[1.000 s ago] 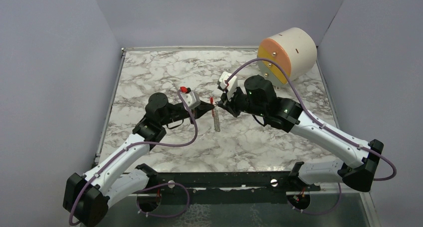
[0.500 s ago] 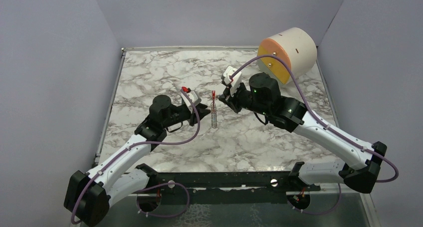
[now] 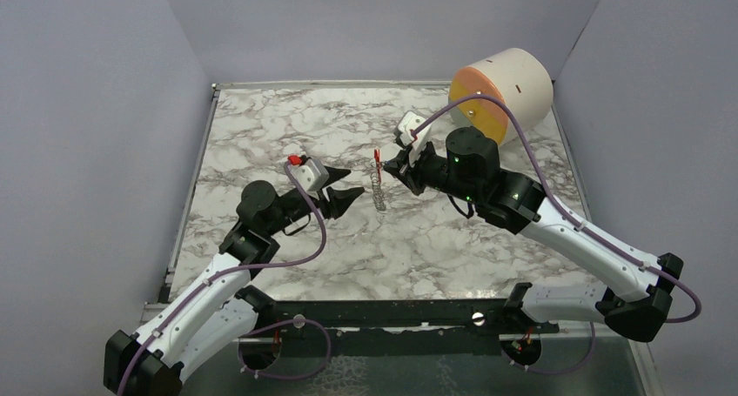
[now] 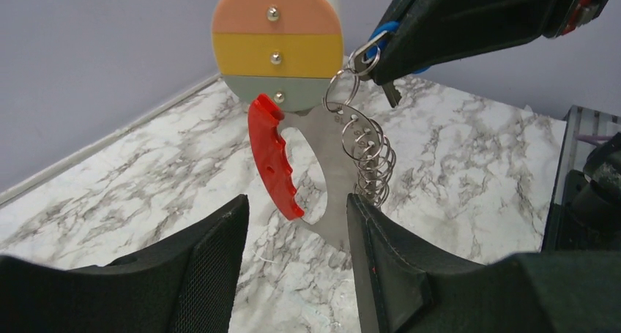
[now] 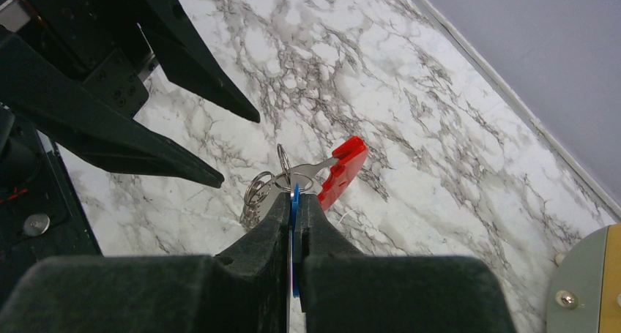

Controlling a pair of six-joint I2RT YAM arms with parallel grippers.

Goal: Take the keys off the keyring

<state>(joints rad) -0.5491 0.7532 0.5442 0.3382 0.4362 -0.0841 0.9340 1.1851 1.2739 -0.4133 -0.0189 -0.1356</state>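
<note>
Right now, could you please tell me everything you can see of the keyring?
The keyring is a short chain of silvery wire split rings joined to a flat, shiny metal tab with a ridged red plastic grip. It hangs from the blue-headed key, which the right gripper pinches shut. It dangles over the marble table, in front of the open left gripper, which is clear of it.

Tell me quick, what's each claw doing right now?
Left gripper: open, holding nothing.
Right gripper: closed on the blue key; the keyring dangles from it.
</note>
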